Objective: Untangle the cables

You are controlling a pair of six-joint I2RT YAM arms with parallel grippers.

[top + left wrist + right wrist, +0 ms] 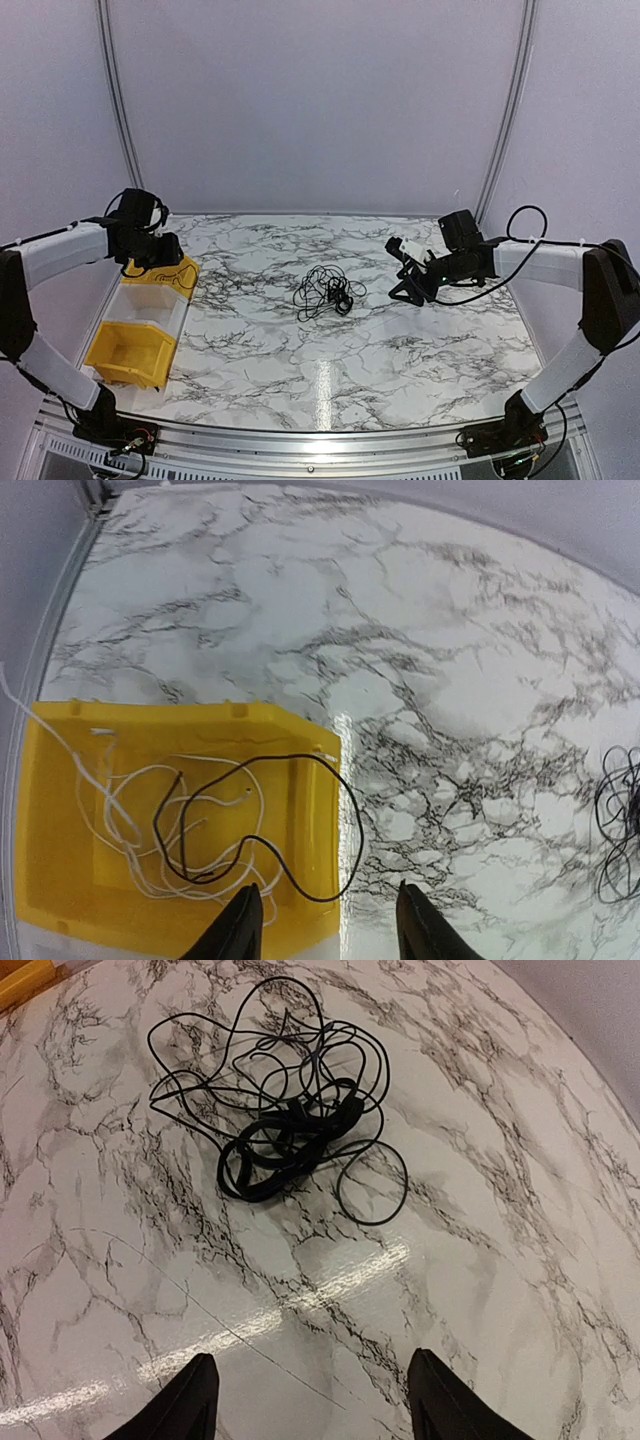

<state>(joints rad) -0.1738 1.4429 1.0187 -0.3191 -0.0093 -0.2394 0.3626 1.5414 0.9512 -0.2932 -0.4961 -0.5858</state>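
The cables (323, 290) are a small bunch of thin black wires with loose loops, lying on the marble table near its middle. The bunch fills the top of the right wrist view (290, 1125) and shows at the right edge of the left wrist view (620, 830). My right gripper (312, 1395) is open and empty, a short way right of the bunch (401, 272). My left gripper (325, 925) is open and empty above a yellow bin (300, 810) at the far left (163, 258). One black wire (345, 820) loops over that bin's rim, among thin white wires (110, 810).
Along the left edge stand the yellow bin under my left gripper (183, 272), a white bin (150, 303) and another yellow bin (128, 352). White walls enclose the table (400, 360); a metal rail runs along its near edge.
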